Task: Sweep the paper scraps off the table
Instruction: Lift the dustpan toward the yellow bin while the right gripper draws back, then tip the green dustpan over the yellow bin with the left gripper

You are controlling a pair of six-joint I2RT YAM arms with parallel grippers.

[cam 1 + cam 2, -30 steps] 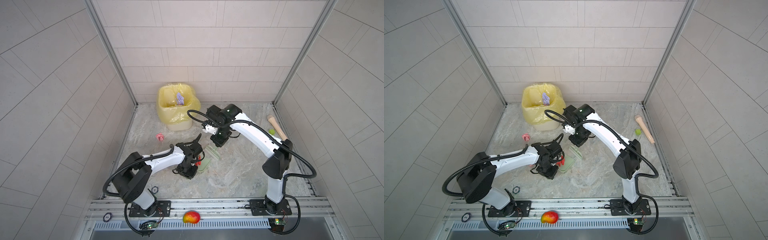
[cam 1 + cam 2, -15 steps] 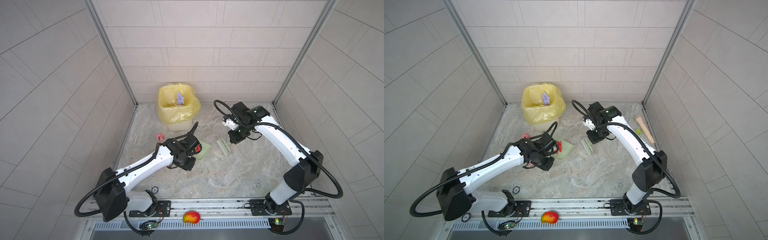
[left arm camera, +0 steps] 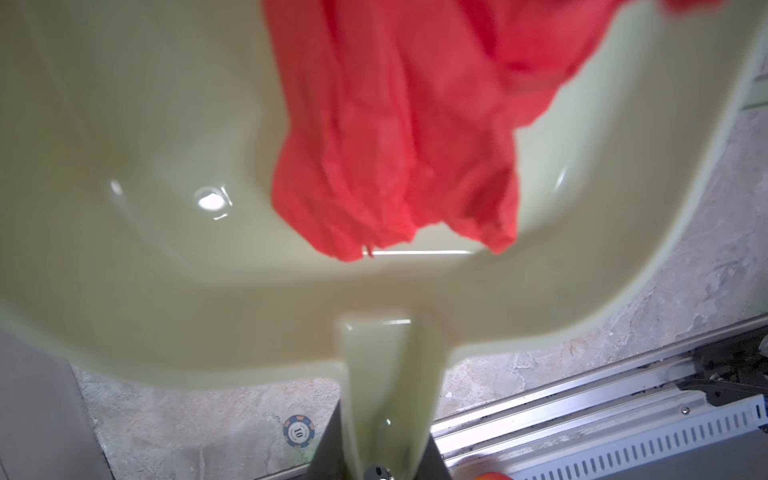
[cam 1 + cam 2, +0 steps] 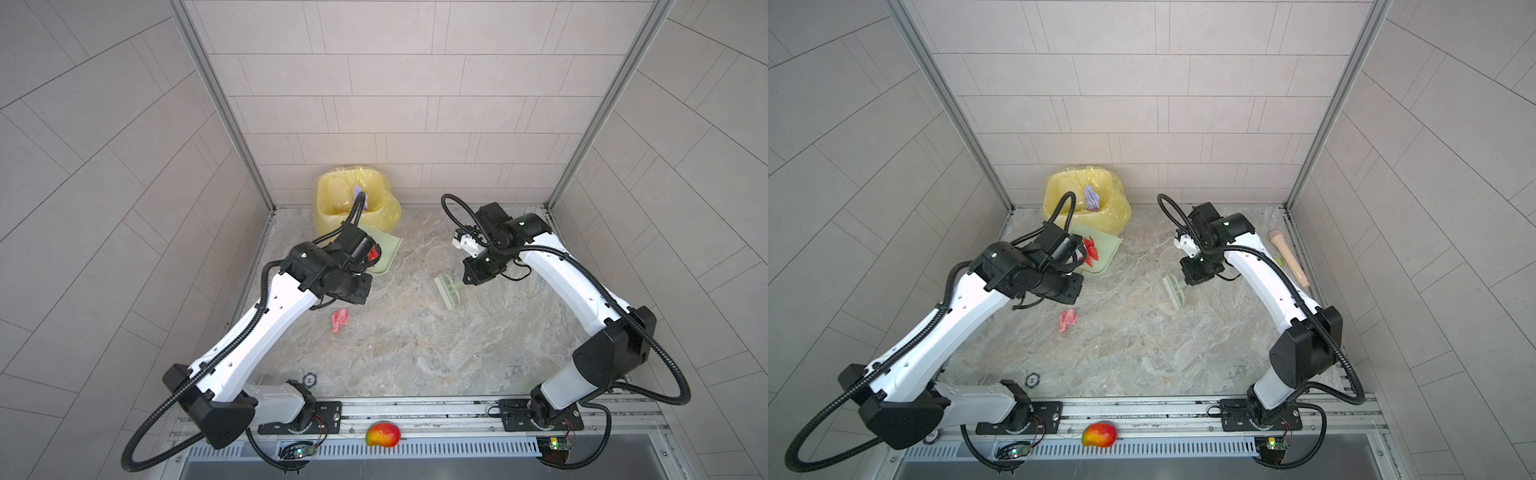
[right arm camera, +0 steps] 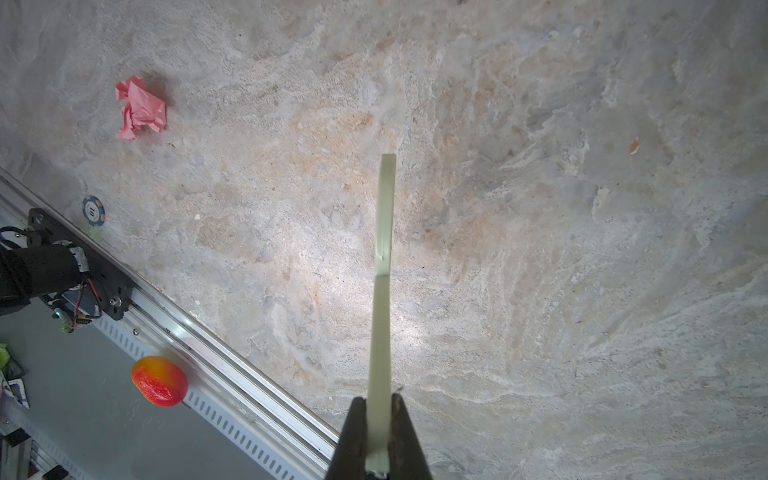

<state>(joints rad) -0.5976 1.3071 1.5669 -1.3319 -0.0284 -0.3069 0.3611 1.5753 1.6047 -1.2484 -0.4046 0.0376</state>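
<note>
My left gripper (image 3: 384, 465) is shut on the handle of a pale green dustpan (image 3: 145, 208). The dustpan (image 4: 386, 249) is held tilted just in front of the yellow bin (image 4: 332, 199). A red paper scrap (image 3: 395, 124) lies in the pan, red in a top view too (image 4: 1090, 251). One pink paper scrap (image 4: 340, 320) (image 5: 140, 109) lies on the table (image 4: 415, 353) beside my left forearm. My right gripper (image 5: 379, 415) is shut on a pale green brush (image 5: 384, 249), held over the table right of centre (image 4: 1175, 291). A lavender scrap (image 4: 1091, 198) sits in the bin.
A mango (image 4: 1099, 434) rests on the front rail. A poker chip (image 4: 1032, 379) lies near the left arm's base. A wooden handle (image 4: 1289, 259) and a small green cube (image 4: 1278, 262) lie along the right edge.
My left arm has carried the dustpan with the red scrap back towards the bin. My right arm has swung the brush to the right, away from the dustpan.
</note>
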